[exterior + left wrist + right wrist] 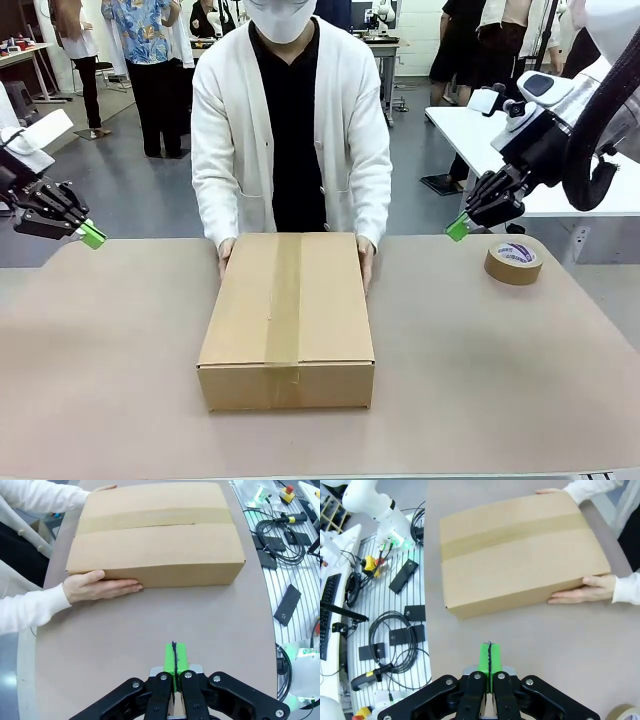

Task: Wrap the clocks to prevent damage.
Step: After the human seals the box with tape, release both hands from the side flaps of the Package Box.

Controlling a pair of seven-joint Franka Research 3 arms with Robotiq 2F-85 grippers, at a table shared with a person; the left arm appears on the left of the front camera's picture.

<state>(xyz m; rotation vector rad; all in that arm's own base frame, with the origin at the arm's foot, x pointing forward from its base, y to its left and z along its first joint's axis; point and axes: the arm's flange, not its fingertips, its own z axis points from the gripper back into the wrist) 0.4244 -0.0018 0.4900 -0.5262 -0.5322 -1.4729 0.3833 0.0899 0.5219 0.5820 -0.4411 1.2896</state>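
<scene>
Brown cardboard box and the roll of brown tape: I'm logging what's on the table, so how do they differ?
The taped brown cardboard box is large and rectangular, mid-table, held by the person's hands. The roll of brown tape is small and round, lying flat and untouched near the right pincer. Both are brown.

The taped cardboard box [286,318] is sealed, so whatever's inside is hidden. In the right wrist view the tape roll [626,713] is cut off at the bottom corner. The print on its label is too small to read.
</scene>
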